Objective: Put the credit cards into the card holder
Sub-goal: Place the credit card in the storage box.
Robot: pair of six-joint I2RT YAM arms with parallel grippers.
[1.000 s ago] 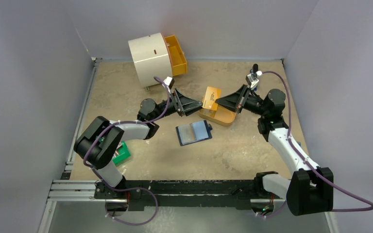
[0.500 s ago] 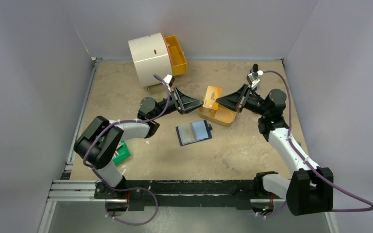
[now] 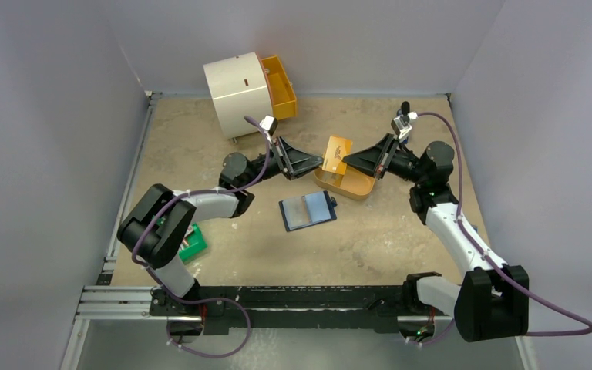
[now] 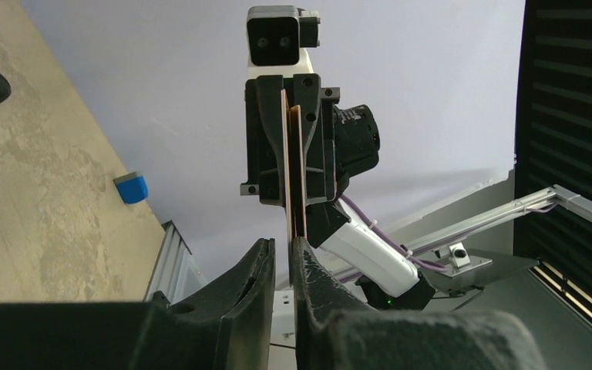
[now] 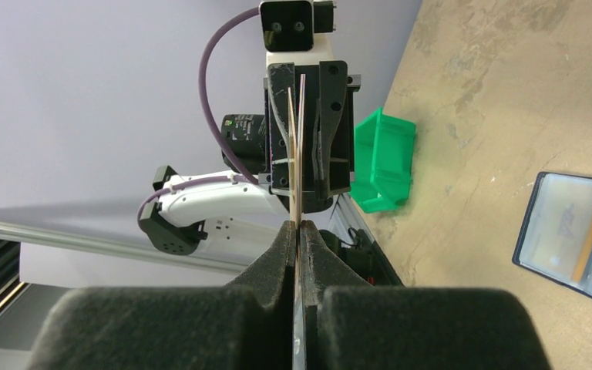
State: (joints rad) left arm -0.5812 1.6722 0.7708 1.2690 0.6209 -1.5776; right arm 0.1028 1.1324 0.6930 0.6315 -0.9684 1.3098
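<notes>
Though the table (image 3: pixel 401 231) bears the orange tray (image 3: pixel 354 189) and, just on its near side, the card holder (image 3: pixel 307 210) lying open with its grey-blue pockets up, the step in hand looks like a mid-air handover above the tray. The right gripper (image 5: pixel 296 229) is clamped on a thin tan credit card (image 3: pixel 339 153), possibly two. The left gripper (image 4: pixel 284 247) stands narrow about its opposite edge; whether it pinches I cannot tell. Next, I judge, one side must release.

One card holder (image 3: pixel 307 210), one orange tray (image 3: pixel 354 186)
</notes>
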